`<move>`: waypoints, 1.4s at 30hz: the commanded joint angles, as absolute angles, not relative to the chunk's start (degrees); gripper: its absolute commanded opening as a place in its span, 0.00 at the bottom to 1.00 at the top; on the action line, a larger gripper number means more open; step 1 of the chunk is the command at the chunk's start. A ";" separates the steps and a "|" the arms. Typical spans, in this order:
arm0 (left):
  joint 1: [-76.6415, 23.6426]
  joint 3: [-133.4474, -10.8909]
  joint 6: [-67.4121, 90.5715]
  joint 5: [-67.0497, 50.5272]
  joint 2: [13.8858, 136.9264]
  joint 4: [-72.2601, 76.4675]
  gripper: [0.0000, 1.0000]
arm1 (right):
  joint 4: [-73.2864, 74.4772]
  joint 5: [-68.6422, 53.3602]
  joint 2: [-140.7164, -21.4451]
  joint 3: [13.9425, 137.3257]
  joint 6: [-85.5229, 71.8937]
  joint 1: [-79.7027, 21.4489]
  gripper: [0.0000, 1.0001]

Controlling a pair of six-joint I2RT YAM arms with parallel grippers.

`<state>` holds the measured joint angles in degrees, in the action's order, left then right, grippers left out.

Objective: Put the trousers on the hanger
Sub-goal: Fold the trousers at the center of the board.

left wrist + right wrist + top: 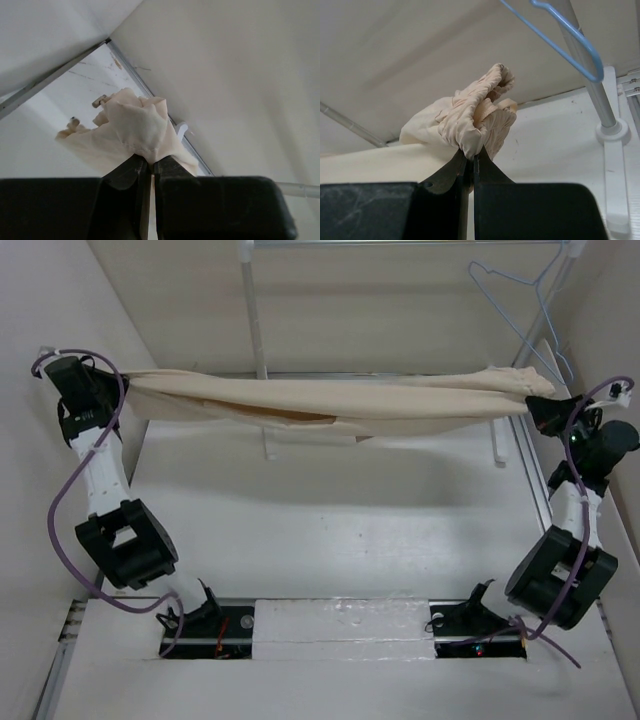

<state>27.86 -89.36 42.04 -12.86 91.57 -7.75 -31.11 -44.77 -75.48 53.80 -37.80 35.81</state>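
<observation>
The beige trousers [340, 400] hang stretched in the air between my two grippers, above the table. My left gripper [118, 383] is shut on their left end, seen bunched in the left wrist view [140, 127] at the gripper [151, 161]. My right gripper [538, 400] is shut on their right end, a gathered wad in the right wrist view [475, 117] at the gripper [471, 156]. The pale blue wire hanger [530, 310] hangs at the back right, just above and behind the right gripper. Its lower bar shows in the right wrist view [560, 37].
White rack poles stand at the back: one [255, 320] left of centre, one [545, 310] at the right by the hanger, with its base [612, 132] on the table. White walls close in on the left and right sides.
</observation>
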 commanded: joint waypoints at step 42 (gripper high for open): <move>-10.77 -50.89 36.65 20.91 67.75 5.88 0.76 | -12.47 -23.03 -67.13 28.30 -14.24 50.27 0.86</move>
<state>-2.11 -50.39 38.02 16.73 66.96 0.89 -12.91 -25.63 -64.34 30.24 -16.80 50.57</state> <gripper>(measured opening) 0.763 0.852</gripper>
